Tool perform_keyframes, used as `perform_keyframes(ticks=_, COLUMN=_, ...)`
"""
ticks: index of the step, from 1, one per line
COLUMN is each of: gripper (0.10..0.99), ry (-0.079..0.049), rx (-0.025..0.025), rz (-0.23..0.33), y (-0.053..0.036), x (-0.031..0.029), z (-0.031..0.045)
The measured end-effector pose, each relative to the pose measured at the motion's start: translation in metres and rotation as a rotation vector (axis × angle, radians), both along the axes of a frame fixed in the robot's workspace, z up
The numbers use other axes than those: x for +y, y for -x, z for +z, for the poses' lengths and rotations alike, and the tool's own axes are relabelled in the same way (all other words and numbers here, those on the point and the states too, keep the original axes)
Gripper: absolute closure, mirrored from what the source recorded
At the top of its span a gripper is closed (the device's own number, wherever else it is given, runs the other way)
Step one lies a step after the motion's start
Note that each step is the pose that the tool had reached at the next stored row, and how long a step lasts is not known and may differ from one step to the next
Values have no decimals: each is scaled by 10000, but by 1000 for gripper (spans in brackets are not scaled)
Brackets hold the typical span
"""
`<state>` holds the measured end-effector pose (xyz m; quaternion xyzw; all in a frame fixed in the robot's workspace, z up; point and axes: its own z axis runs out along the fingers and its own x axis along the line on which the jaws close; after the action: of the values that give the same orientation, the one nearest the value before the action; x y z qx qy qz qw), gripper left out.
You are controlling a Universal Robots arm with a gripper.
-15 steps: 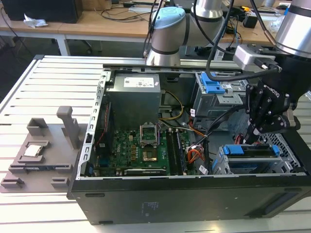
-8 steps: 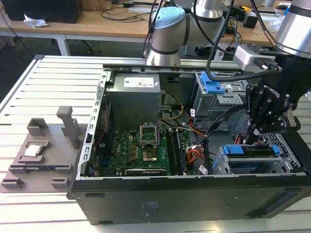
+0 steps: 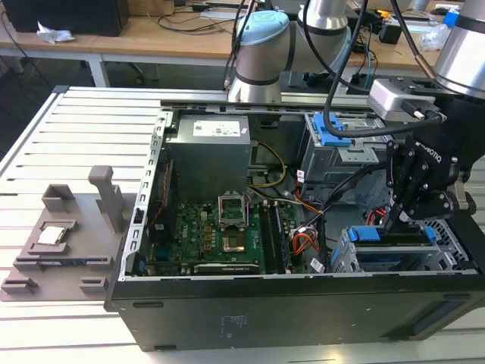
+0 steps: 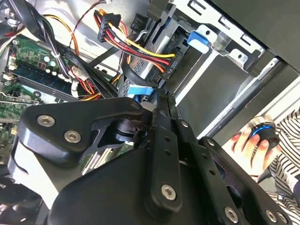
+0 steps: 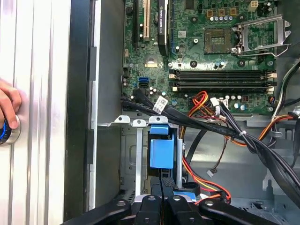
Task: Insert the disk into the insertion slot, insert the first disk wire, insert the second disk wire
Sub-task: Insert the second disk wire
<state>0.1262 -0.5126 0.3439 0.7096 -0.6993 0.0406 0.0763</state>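
The disk (image 3: 398, 260) stands on edge inside the insertion slot (image 3: 452, 240), its bright blue carrier showing along the bay's open top and at one end. The slot is a low, wide bay of silver perforated sheet metal in the near corner of the computer case (image 3: 288, 311), on the exterior view's right. In the second wrist view a red, yellow and black wire bundle (image 4: 140, 49) ends in a black plug close against the bay (whether it is fully seated cannot be told).
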Motion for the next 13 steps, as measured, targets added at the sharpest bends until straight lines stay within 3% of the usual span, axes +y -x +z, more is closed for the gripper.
perform_keyframes(ticks=3, gripper=957, ry=-1, rx=0, rz=7, y=0, x=0, z=0)
perform_keyframes(ticks=6, gripper=957, ry=-1, rx=0, rz=13, y=1, x=-9, z=83)
perform_keyframes(ticks=9, gripper=957, ry=3, rx=0, rz=26, y=11, x=-165, z=76)
perform_keyframes(ticks=13, gripper=957, ry=4, rx=1, rz=31, y=12, x=-187, z=58)
